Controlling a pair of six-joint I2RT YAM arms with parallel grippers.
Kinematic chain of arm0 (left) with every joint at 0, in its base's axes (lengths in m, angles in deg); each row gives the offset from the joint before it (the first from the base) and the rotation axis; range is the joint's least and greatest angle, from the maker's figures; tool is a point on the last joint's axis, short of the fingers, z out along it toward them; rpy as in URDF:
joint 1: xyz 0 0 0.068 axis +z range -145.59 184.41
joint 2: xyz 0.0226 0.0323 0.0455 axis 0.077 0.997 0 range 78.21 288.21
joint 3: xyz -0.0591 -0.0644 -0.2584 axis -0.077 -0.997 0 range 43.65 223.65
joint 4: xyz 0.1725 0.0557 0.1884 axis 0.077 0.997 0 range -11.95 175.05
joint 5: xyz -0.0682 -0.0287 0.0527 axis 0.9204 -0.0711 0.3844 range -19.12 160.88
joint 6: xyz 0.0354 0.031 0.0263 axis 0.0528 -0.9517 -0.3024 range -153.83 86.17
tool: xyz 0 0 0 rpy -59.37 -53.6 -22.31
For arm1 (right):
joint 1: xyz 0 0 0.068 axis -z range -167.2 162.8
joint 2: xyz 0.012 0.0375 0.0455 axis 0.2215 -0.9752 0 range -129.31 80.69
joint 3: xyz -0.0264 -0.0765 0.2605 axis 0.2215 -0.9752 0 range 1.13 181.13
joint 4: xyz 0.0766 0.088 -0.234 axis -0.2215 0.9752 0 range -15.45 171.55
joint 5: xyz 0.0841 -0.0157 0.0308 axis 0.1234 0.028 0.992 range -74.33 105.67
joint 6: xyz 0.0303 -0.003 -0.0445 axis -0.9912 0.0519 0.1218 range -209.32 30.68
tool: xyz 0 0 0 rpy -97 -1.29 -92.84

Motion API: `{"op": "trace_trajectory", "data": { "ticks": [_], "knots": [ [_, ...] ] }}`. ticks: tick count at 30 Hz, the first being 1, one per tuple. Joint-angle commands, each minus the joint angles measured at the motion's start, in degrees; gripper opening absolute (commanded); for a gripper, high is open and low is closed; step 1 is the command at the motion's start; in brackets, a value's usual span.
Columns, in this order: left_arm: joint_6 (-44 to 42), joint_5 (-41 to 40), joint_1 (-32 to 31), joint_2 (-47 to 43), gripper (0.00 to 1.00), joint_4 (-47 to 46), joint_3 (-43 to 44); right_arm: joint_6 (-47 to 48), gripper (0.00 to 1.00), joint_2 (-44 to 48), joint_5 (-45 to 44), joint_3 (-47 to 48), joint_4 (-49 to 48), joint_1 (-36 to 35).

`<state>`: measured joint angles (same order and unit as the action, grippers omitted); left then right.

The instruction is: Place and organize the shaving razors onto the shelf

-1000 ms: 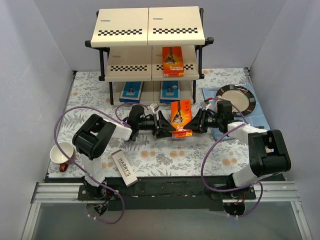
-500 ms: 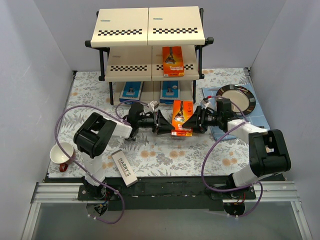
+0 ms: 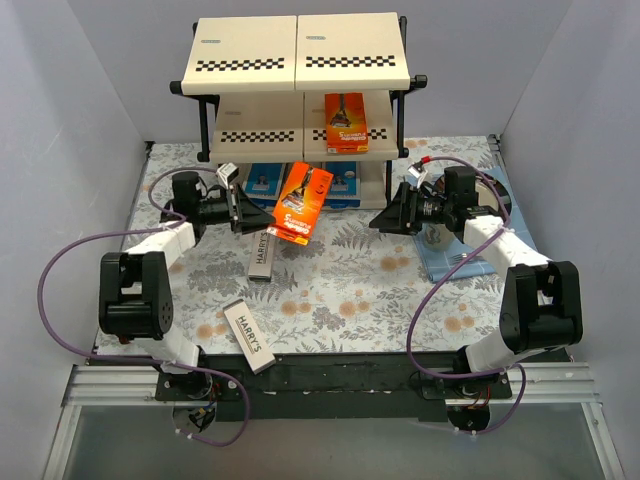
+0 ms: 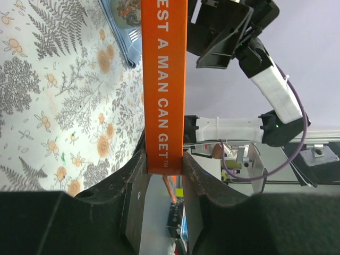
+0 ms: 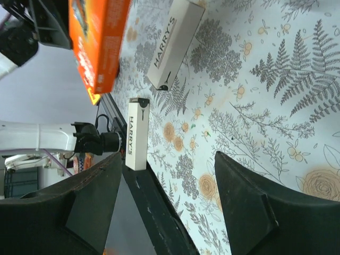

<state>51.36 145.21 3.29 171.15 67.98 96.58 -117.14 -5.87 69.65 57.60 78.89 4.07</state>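
The shelf holds one orange card, with two blue-and-white boxes below. The left hand — clamping the second orange card — has swung left; the right hand has released it, fingers spread.

A razor card stands on the shelf, two long boxes before it.

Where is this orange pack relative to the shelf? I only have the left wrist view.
Observer: The orange Gillette pack, clamped in the left gripper, hangs tilted in front of the shelf's bottom tier, not on any board.
Operator: Is anything on the middle tier?
Observer: Yes, its right half holds a second orange Gillette pack.
Operator: What isn't shelved yet?
Observer: Two HARRY'S boxes lie on the table: one just on the near side of your pack, the other by the front edge.
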Motion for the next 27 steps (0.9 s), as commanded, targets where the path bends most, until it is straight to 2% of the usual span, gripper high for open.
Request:
{"op": "trace_trajectory", "data": {
  "ticks": [1,7,13,20,27],
  "knots": [
    [-13.8,8.7,3.1,-7.1,0.00,18.8,5.7,4.0,0.78,1.0,0.9,1.8,4.2,0.0],
    [-12.1,9.1,9.7,-7.7,0.00,18.8,10.8,7.5,0.78,1.2,-0.8,3.6,8.1,0.0],
    [0.8,6.6,18.4,-0.3,0.00,7.4,17.0,7.6,0.78,1.7,-1.2,3.0,7.7,0.0],
    [2.2,3.0,19.1,12.1,0.00,11.5,34.1,8.4,0.78,4.5,-2.8,0.5,7.6,0.1],
    [2.1,-0.3,17.7,18.6,0.00,14.4,42.5,9.3,0.78,4.4,-3.8,0.2,8.1,0.3]
  ]
}}
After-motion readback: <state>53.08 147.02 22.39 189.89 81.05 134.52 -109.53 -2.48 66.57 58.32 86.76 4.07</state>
